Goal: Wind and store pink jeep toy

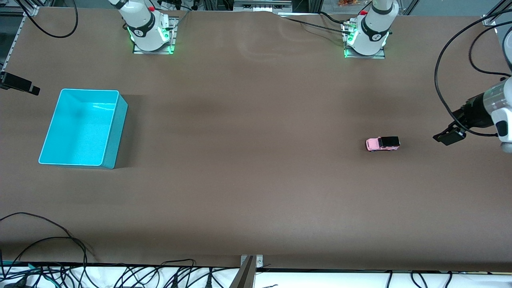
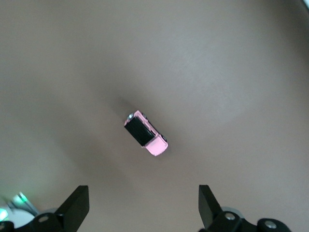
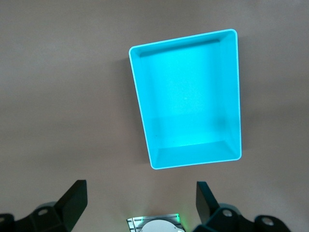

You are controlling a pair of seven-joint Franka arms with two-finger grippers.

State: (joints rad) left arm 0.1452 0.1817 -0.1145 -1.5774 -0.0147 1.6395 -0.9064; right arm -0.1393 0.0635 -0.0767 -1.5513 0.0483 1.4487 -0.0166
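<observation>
Pink jeep toy: tiny, boxy, light pink with black roof and rear; upright on its wheels on the tabletop, toward the left arm's end.

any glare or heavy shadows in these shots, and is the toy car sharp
Front view: the turquoise bin shows a glare streak on its inner wall and throws a shadow toward the left arm's end; the pink toy car is small but crisp. Left wrist view: car slightly soft, corners darkened. Right wrist view: bin evenly lit.
</observation>
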